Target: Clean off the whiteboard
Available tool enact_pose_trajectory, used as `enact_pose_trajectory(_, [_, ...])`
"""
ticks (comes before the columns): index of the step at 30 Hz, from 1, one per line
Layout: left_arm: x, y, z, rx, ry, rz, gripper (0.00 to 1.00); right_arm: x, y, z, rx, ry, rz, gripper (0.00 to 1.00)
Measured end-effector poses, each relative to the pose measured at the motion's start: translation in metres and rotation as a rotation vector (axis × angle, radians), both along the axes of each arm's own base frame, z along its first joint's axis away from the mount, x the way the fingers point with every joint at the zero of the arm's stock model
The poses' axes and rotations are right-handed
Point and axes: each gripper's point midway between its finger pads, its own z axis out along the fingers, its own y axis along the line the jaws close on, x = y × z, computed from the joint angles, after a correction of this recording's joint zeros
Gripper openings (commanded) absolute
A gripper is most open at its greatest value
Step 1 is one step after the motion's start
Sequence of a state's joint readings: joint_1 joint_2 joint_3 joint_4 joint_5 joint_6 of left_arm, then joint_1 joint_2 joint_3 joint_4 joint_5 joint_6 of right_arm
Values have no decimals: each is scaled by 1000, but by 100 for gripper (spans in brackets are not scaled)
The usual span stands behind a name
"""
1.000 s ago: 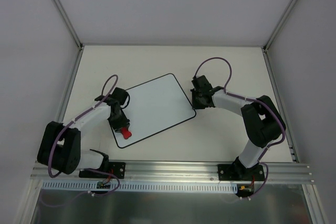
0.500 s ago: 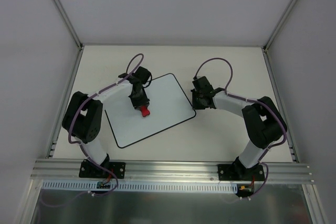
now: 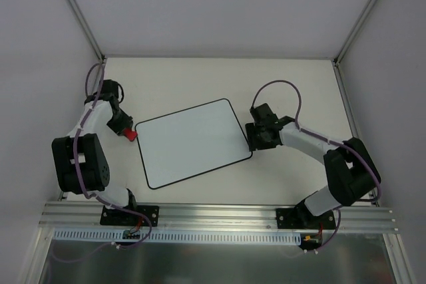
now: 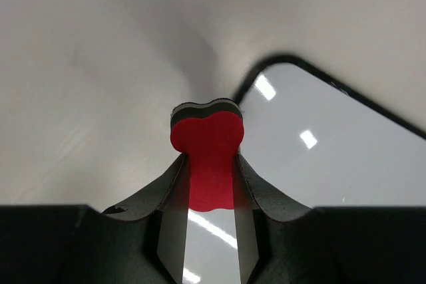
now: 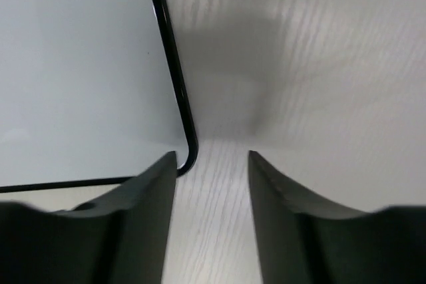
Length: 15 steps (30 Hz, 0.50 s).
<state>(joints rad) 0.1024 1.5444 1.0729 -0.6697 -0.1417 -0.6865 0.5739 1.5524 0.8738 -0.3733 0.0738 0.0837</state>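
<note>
Board location: the whiteboard (image 3: 193, 143) lies flat on the table (image 3: 293, 91), midway between the two arms and turned somewhat askew to the table edges.
Board surface: plain white inside its thin black border in all three views; no sketch lines or smears seen (the overhead view is coarse, so a faint residue would not show).
Task progress: judged essentially complete, since no marks are left to wipe.
Outstanding: at most a check for faint traces, then putting the eraser down and drawing both arms clear.
Left gripper: the left gripper (image 3: 125, 131) is clamped on the red eraser (image 4: 206, 157), its fingers pinching the narrow waist, the rounded head standing out past the fingertips.
Eraser position: off the board, over bare table just beside the board's far-left corner; whether the pad touches the table cannot be told.
Right gripper: the right gripper (image 5: 213, 157) has its jaws standing apart with nothing held; only bare table and the board's rounded corner show beneath the gap.
Right gripper position: at the board's right edge by the near-right corner; contact with the board cannot be confirmed.
</note>
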Motion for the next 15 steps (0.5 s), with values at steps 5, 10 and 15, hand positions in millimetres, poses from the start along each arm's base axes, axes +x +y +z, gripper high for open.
enact_pose_trajectory(5, [-3,51,0,15,22,111,0,-4,-13,35,-15,-74,23,88])
enact_pose_trajectory(10, [12,75,-13,8,61,144,6,3,-18,64,-20,-155,36,94])
enact_pose_trajectory(15, [24,90,-36,-11,118,156,29,1,-26,83,-21,-204,39,94])
